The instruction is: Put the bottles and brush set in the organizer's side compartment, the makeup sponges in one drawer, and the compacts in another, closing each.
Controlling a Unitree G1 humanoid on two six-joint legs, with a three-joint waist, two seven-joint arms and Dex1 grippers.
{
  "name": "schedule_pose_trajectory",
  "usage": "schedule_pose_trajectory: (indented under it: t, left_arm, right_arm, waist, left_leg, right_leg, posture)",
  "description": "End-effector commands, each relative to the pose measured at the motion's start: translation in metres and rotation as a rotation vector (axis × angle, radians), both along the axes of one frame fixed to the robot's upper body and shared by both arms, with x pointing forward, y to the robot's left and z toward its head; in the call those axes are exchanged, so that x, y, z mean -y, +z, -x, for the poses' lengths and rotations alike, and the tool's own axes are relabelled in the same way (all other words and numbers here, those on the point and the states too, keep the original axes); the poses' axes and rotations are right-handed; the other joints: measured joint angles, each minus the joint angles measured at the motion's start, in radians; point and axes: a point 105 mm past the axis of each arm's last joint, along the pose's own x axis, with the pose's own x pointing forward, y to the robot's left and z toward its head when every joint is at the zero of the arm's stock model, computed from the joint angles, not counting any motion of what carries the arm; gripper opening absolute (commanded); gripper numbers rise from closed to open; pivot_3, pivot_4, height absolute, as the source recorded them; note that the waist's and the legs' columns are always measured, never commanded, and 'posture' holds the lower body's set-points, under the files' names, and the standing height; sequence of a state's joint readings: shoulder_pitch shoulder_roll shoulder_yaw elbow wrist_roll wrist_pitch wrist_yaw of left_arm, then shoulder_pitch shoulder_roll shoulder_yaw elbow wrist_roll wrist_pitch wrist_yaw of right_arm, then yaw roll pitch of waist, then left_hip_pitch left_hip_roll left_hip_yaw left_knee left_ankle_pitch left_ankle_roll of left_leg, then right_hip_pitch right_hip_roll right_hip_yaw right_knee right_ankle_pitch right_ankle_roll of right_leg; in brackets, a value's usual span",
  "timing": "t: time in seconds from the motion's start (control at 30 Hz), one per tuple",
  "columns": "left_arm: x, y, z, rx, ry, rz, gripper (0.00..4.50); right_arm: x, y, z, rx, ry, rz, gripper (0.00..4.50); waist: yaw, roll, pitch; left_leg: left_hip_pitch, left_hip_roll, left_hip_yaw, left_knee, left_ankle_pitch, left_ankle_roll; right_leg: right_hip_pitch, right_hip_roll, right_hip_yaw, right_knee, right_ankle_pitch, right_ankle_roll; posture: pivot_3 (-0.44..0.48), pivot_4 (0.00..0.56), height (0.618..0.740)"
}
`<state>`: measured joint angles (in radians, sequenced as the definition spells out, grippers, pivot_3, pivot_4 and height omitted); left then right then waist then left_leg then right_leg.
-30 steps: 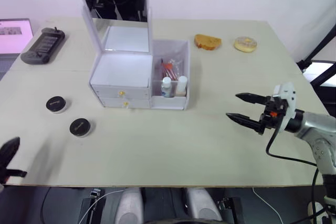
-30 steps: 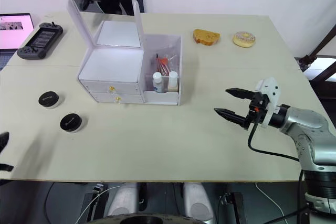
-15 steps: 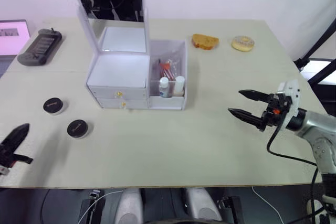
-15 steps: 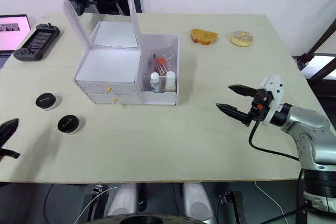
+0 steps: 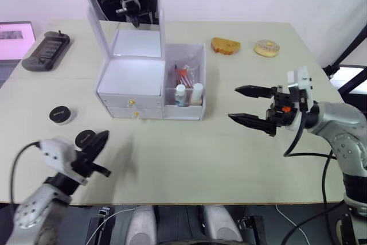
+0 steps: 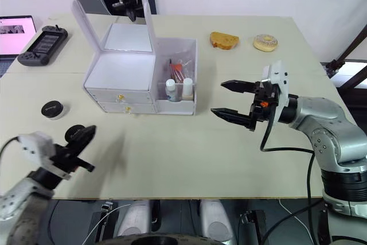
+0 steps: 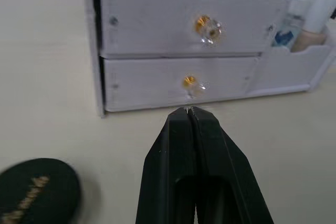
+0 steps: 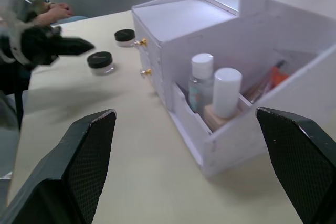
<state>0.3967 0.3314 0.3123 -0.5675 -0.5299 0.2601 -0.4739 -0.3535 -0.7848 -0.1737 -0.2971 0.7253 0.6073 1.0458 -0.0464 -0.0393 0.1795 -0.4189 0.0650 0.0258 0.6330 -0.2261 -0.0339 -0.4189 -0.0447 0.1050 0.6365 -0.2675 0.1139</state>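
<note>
White plastic organizer (image 5: 149, 87) sits mid-surface (image 5: 189, 159), mirror lid (image 5: 123, 1) propped upright, both drawers shut, small gold knobs (image 7: 209, 26) on the fronts. Clear side compartment (image 5: 188, 78) on its right holds two small white-capped bottles (image 8: 215, 95) at the front and the bagged brush set (image 5: 184, 74) behind them.

Two round black compacts still out on the surface: one (image 5: 60, 114) well left of the drawers, the other (image 5: 86, 138) nearer the front edge, just beside the left gripper (image 5: 98, 142). Left fingers (image 7: 197, 171) pressed together, tips aimed at the lower drawer knob, short of it, nothing held.

Right gripper (image 5: 248, 105) hovers over bare surface to the right of the organizer, fingers (image 5: 249, 121) spread wide, empty, pointing toward the side compartment.

Clutter: handheld game console (image 5: 46, 50) and laptop (image 5: 14, 34) at far left, toast slice (image 5: 226, 45) and glazed donut (image 5: 266, 47) at the far right back. Nothing sits between either gripper and the organizer.
</note>
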Motion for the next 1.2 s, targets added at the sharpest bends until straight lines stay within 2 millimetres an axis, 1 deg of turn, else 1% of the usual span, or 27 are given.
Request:
schedule_pose_trajectory:
  t: [0.03,0.1,0.13,0.2,0.3,0.4,0.5,0.6,0.77,1.0,1.13,1.2]
  left_arm:
    - [0.009,0.005,-0.007,0.033,0.049,-0.021,0.30]
    - [0.010,0.002,-0.011,0.027,0.075,-0.018,0.94]
    - [0.013,0.001,-0.013,0.025,0.078,-0.019,1.52]
    - [0.020,-0.004,-0.018,0.013,0.072,-0.037,2.34]
    - [0.027,-0.008,-0.024,0.016,0.081,-0.081,2.34]
    - [0.039,-0.011,-0.029,0.015,0.067,-0.035,2.34]
    - [0.045,-0.012,-0.037,0.025,0.078,-0.020,2.34]
    - [0.047,-0.009,-0.045,0.055,0.116,-0.025,2.34]
    - [0.047,-0.009,-0.047,0.061,0.119,-0.037,2.34]
    - [0.052,-0.011,-0.060,0.073,0.104,-0.034,2.34]
    - [0.048,-0.016,-0.067,0.075,0.118,-0.033,2.34]
    - [0.051,-0.016,-0.069,0.078,0.107,-0.032,2.34]
  right_arm:
    - [-0.005,0.016,0.002,0.061,0.016,-0.003,4.50]
    - [-0.006,0.017,0.002,0.065,0.014,0.002,4.50]
    - [-0.006,0.017,0.002,0.066,0.015,0.004,4.50]
    - [-0.007,0.017,0.001,0.068,0.014,0.007,4.50]
    - [-0.007,0.018,0.001,0.075,0.010,0.015,4.50]
    - [-0.007,0.018,0.001,0.081,0.006,0.017,4.50]
    - [-0.006,0.019,0.001,0.086,-0.001,0.014,4.50]
    - [-0.005,0.017,0.002,0.082,-0.005,0.008,4.50]
    - [-0.002,0.014,0.004,0.074,-0.018,0.008,4.50]
    - [-0.001,0.011,0.003,0.087,-0.034,0.022,4.50]
    - [-0.001,0.010,0.003,0.088,-0.036,0.020,4.50]
    - [-0.001,0.010,0.004,0.088,-0.035,0.020,4.50]
  waist:
    - [0.002,0.000,0.000]
    - [0.003,0.000,0.000]
    - [0.003,0.000,0.000]
    - [0.003,0.000,0.000]
    - [0.003,0.000,0.000]
    - [0.002,0.000,0.000]
    - [0.004,0.000,0.000]
    - [0.004,0.000,0.000]
    - [0.002,0.001,-0.001]
    - [0.005,0.001,-0.001]
    - [0.005,0.001,-0.001]
    - [0.004,0.001,-0.001]
  left_leg:
    - [0.000,0.000,0.000,0.000,0.000,0.000]
    - [0.000,0.000,-0.001,0.000,0.000,0.000]
    - [0.000,0.000,-0.001,0.000,0.000,0.000]
    - [0.000,0.000,-0.001,0.001,0.000,0.000]
    - [0.000,0.000,-0.001,0.001,0.000,0.000]
    - [0.000,0.000,-0.001,0.001,0.000,0.000]
    - [0.000,0.000,-0.001,0.001,0.000,0.000]
    - [0.000,0.000,-0.001,0.001,0.000,0.000]
    - [0.000,0.000,-0.001,0.001,0.000,0.000]
    - [0.000,0.000,-0.002,0.002,0.000,0.000]
    - [0.000,0.000,-0.002,0.002,0.000,0.000]
    - [0.000,0.000,-0.002,0.001,0.000,0.000]
  right_leg:
    - [0.000,0.000,0.000,0.000,0.000,0.000]
    - [0.000,0.001,0.000,0.000,0.000,0.001]
    - [0.000,0.001,0.000,0.000,0.000,0.001]
    - [0.000,0.000,0.000,0.000,0.000,0.001]
    - [0.001,0.000,0.000,0.000,0.000,0.001]
    - [0.001,0.000,0.000,0.000,0.000,0.001]
    - [0.001,0.001,0.000,0.000,0.001,0.001]
    - [0.001,0.001,0.000,0.000,0.001,0.002]
    - [0.001,0.001,0.000,0.000,0.002,0.003]
    - [0.001,0.001,0.000,0.000,0.001,0.003]
    - [0.002,0.001,0.000,0.000,0.002,0.003]
    - [0.002,0.001,0.000,0.000,0.002,0.003]
  posture:
    - [0.000,0.150,0.740]
    - [0.000,0.150,0.740]
    - [0.000,0.150,0.740]
    - [0.000,0.150,0.740]
    - [0.000,0.150,0.740]
    - [0.000,0.150,0.740]
    - [0.000,0.150,0.740]
    - [0.000,0.150,0.740]
    - [0.000,0.150,0.740]
    - [0.000,0.150,0.740]
    - [0.000,0.150,0.740]
    - [0.000,0.150,0.740]
